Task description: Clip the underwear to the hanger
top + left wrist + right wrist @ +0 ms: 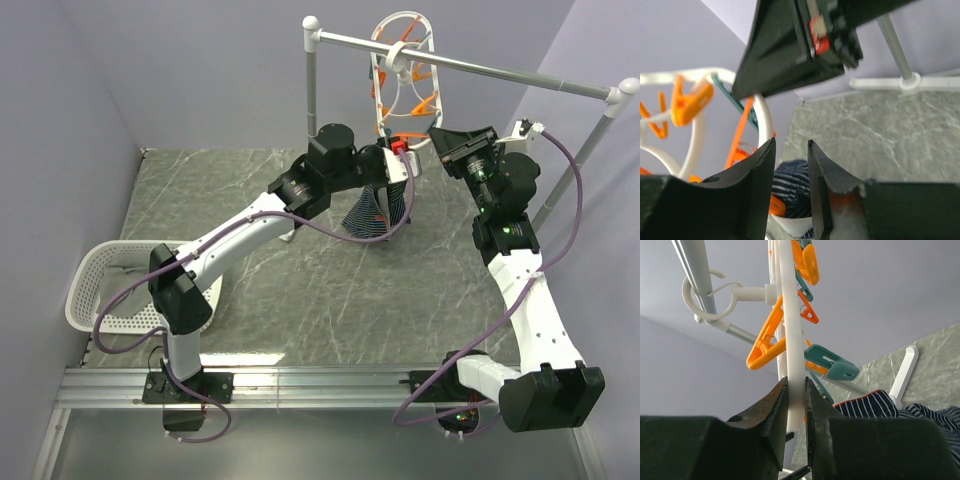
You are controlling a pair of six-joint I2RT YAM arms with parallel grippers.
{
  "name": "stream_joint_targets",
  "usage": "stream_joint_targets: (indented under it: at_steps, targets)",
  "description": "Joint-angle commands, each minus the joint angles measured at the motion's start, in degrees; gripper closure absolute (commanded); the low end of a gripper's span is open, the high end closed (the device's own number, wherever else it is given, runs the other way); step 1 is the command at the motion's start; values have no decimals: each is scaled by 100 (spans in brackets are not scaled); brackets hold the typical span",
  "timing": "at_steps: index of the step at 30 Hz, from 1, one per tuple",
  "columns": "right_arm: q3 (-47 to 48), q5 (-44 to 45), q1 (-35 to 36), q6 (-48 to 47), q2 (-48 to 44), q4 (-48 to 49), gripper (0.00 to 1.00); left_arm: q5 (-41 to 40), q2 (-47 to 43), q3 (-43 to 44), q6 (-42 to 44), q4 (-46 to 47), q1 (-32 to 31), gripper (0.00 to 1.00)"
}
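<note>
Presently, the step in hand is judged to be bringing the garment up to a peg; no peg is seen biting the fabric yet.

Top external view: the underwear hangs in dark folds above the worktop, just below the lower end of the hanger. The hanger is hooked on the rail. The right gripper is placed at the hanger's lower rim.

Left wrist view: the left gripper is closed to a narrow gap, with navy, thinly striped cloth seen beyond its empty fingers, beside the white ring.

Right wrist view: the right gripper is clamped on the white ring, steadying it. A teal peg and an orange peg dangle just above an orange-trimmed hem.

Next move, as judged: a peg must be squeezed open and the hem fed into its mouth.
</note>
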Motion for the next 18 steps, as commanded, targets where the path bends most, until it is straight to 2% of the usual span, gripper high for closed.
stream_joint_targets:
  at_steps: [1, 8, 13, 18]
  targets:
    - [279, 47, 77, -114, -200, 20, 100, -196, -236, -19, 204, 771, -91, 62]
    - [192, 65, 139, -115, -279, 46, 100, -617, -26, 304, 195, 580, -118, 58]
    - [182, 109, 192, -150, -332, 3, 100, -828, 202, 420, 318, 719, -118, 59]
    - [174, 74, 227, -141, -332, 29, 100, -855, 449, 745, 415, 456, -118, 61]
